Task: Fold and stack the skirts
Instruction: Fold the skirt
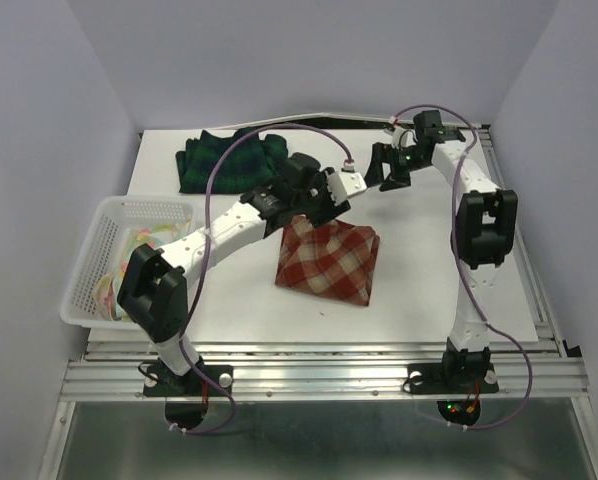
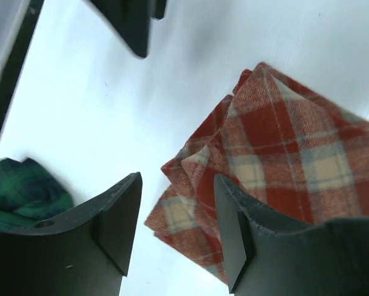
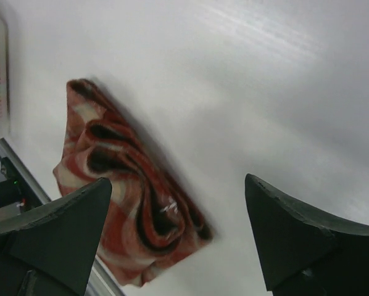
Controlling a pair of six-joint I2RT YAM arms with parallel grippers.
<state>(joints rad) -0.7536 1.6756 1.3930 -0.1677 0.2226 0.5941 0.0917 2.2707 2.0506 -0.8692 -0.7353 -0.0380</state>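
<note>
Just under the left pincer (image 2: 177, 179), jaws parted and empty, lies the folded red-and-cream plaid skirt (image 2: 283, 160); the right pincer (image 3: 177, 182) gapes empty too. It looks soft, light, floppy: probably best pinched across its layered corner.

My white tabletop (image 1: 419, 290) bears a folded red-and-cream plaid skirt (image 1: 329, 262) mid-surface, a green-navy plaid skirt (image 1: 214, 160) far back left, and a white mesh basket (image 1: 151, 210) at its left edge.

Red-cream plaid skirt (image 1: 327, 258) folded, central; green-navy plaid skirt (image 1: 229, 158) bunched far-left; pastel skirt (image 1: 119, 272) in basket (image 1: 149, 205).
</note>
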